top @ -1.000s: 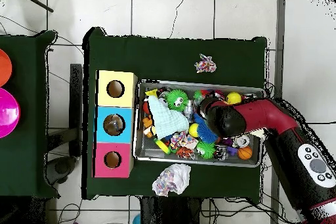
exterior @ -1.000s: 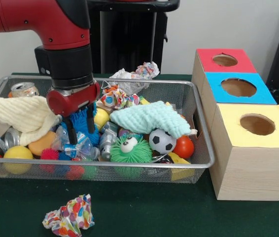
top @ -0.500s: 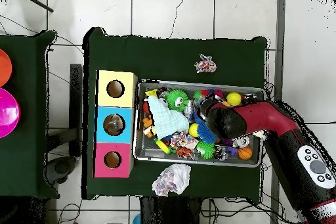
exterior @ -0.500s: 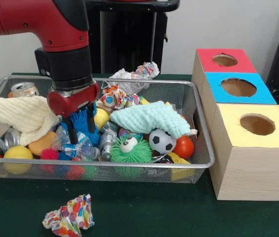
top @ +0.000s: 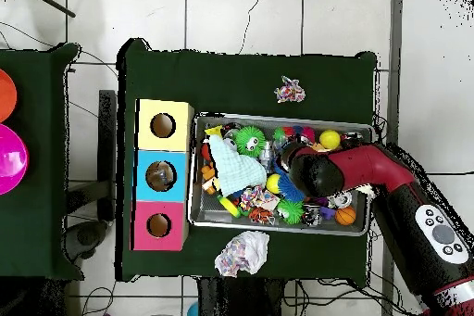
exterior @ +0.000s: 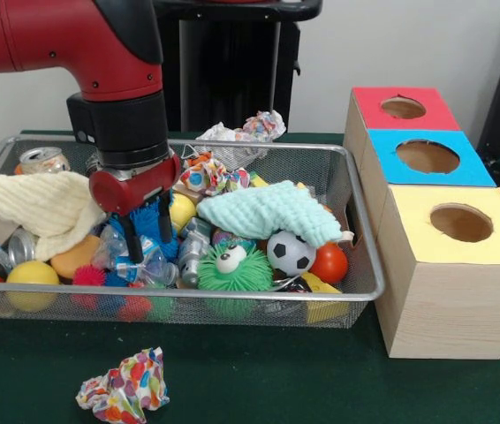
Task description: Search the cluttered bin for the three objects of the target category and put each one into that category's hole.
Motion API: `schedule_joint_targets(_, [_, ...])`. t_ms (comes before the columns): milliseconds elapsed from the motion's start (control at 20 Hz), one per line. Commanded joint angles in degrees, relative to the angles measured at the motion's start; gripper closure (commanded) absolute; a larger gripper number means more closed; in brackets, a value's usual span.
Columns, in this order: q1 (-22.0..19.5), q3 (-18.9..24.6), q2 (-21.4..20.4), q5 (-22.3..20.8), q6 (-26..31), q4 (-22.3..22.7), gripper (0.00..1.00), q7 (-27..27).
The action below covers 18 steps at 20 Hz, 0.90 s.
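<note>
My gripper point(exterior: 147, 233) has eased down and right since a second ago, fingers spread, empty, over the clear plastic bottle in the wire bin point(exterior: 356, 231). Nothing lifted yet; the yellow hole point(exterior: 461, 223) waits far right.

One wire bin point(exterior: 356, 265) sits mid-frame. Three boxes stand at the right: one red point(exterior: 405, 108), one blue point(exterior: 427, 157), one yellow point(exterior: 460, 223), each with one hole. Two cloths lie in the bin: one cream point(exterior: 38, 205), one mint point(exterior: 263, 212). Three crumpled paper wads show: lower left point(exterior: 125, 387), behind the bin point(exterior: 246, 130), and inside point(exterior: 206, 173). One soccer ball point(exterior: 290, 253); at least two green fuzzy toys point(exterior: 232, 265); several cans point(exterior: 42, 160).
</note>
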Motion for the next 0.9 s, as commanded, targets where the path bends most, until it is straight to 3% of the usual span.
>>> schedule_joint_targets(50, [-0.19,-0.69,2.6,-4.24,-2.33,0.58,0.0,-11.74])
schedule_joint_targets(900, [-1.51,-0.1,5.46,-3.49,-2.35,-0.91,0.0,-13.39])
